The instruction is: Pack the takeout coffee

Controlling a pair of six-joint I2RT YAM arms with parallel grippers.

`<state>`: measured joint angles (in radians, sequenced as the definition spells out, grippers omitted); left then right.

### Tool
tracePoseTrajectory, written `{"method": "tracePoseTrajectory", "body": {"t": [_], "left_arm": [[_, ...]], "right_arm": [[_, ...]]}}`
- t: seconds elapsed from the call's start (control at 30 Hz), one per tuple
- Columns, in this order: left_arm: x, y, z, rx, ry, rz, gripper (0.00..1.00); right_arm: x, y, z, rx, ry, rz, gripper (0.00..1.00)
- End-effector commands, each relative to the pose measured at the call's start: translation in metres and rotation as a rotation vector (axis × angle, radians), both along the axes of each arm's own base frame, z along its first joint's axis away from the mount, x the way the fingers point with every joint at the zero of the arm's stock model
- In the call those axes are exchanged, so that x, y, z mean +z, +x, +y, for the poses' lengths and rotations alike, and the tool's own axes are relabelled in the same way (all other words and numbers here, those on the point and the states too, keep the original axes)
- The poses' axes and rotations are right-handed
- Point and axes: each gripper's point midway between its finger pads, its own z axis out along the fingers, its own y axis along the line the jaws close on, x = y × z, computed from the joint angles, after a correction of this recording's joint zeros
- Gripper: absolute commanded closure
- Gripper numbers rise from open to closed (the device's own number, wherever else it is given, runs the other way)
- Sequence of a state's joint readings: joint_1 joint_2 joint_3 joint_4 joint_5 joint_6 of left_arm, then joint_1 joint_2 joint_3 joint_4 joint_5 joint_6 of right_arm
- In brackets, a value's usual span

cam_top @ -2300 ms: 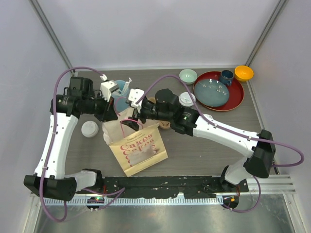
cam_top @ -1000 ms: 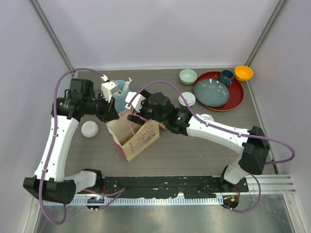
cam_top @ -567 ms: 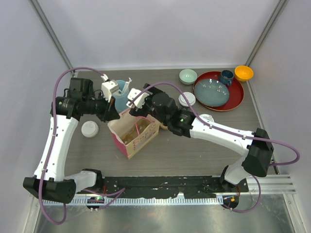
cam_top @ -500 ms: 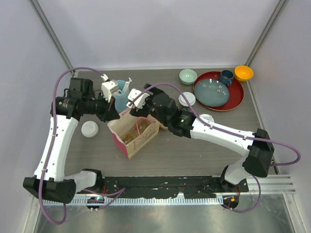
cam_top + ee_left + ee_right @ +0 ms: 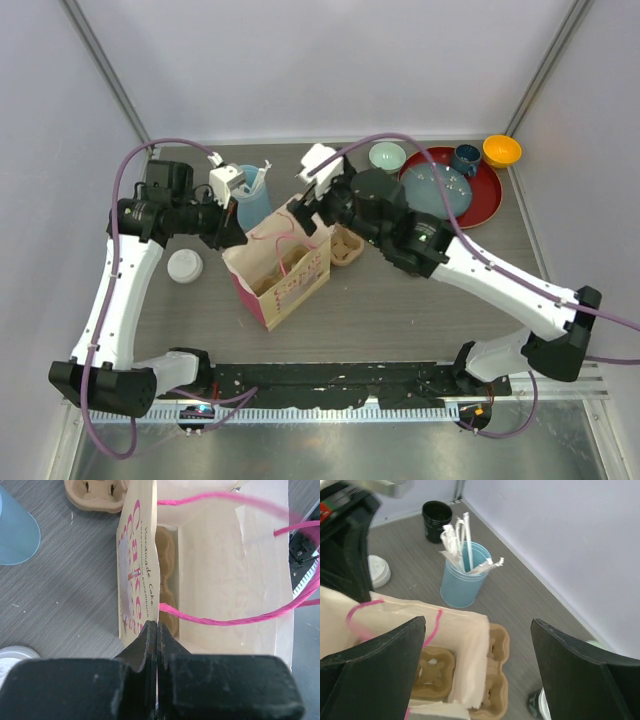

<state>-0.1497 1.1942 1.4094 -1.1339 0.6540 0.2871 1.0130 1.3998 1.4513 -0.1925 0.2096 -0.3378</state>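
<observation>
Your left gripper (image 5: 156,630) is clamped fully closed on the rim of the paper bag (image 5: 230,580), at the corner where the side printed "Cakes" begins. Its fingers (image 5: 142,647) meet with only paper between them. Straight ahead of those fingertips the bag's mouth gapes and two pink string handles (image 5: 220,622) cross it. A cardboard cup carrier (image 5: 164,555) lies inside on the bottom. Ahead and to that hand's left in its wrist view, outside the printed side, sits a second carrier (image 5: 97,492). Nearer on the same side is the light-blue cup (image 5: 15,535). Right beside the hand a round white lid (image 5: 12,657) lies on the table (image 5: 60,595), apart from the bag.

Your right gripper (image 5: 477,625) hangs spread wide over the bag's rim, with nothing between its fingers (image 5: 375,660). Beneath it the bag wall separates the carrier inside from the second carrier, which touches the bag's outside. Past the fingertips stands the light-blue cup, full of wrapped white utensils (image 5: 462,535). Farther out, near the wall (image 5: 545,540), is a black paper cup (image 5: 436,514) with its top open. The white lid lies nearer the bag, off to one side.

Behind this hand, along its arm in the top view, are a mint bowl (image 5: 387,156) and a red tray (image 5: 490,195) carrying a teal plate (image 5: 445,185) and a dark-blue mug (image 5: 466,158). An orange bowl (image 5: 501,150) sits just beside the tray.
</observation>
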Motion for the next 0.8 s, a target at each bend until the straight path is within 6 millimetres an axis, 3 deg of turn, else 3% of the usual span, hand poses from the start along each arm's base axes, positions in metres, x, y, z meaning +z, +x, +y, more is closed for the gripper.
{"method": "tracePoseTrajectory", "body": {"t": [0.0,0.07,0.1,0.13,0.2,0.23,0.33,0.47,0.57,0.63,0.77], "left_arm": [[0.008,0.003,-0.002,0.003,-0.012,-0.036,1.00],[0.008,0.001,-0.001,-0.003,-0.007,-0.038,1.00],[0.008,0.001,-0.001,-0.004,-0.005,-0.040,1.00],[0.008,0.000,-0.001,-0.007,-0.003,-0.042,1.00],[0.007,0.000,0.000,-0.005,0.000,-0.038,1.00],[0.005,-0.001,0.000,-0.008,0.001,-0.034,1.00],[0.005,-0.002,0.000,-0.012,0.002,-0.032,1.00],[0.008,-0.005,-0.002,-0.026,-0.004,-0.036,1.00],[0.010,-0.007,-0.003,-0.039,-0.007,-0.041,1.00],[0.009,-0.007,-0.002,-0.036,0.001,-0.043,1.00],[0.010,-0.008,-0.003,-0.045,0.003,-0.047,1.00]], "right_arm": [[0.029,0.018,-0.072,-0.265,0.229,0.183,0.08],[0.019,0.027,-0.107,-0.381,0.267,0.245,0.07],[0.003,0.031,-0.128,-0.456,0.272,0.313,0.07],[-0.012,0.040,-0.163,-0.556,0.269,0.338,0.08],[-0.055,0.039,-0.204,-0.693,0.197,0.413,0.10],[-0.061,0.040,-0.230,-0.756,0.198,0.424,0.12],[-0.104,0.031,-0.269,-0.828,0.148,0.519,0.19],[-0.151,0.023,-0.304,-0.889,0.135,0.650,0.26],[-0.187,0.021,-0.327,-0.945,0.113,0.751,0.41],[-0.208,0.018,-0.327,-0.926,0.095,0.835,0.52],[-0.222,0.019,-0.325,-0.921,0.082,0.872,0.53]]}}
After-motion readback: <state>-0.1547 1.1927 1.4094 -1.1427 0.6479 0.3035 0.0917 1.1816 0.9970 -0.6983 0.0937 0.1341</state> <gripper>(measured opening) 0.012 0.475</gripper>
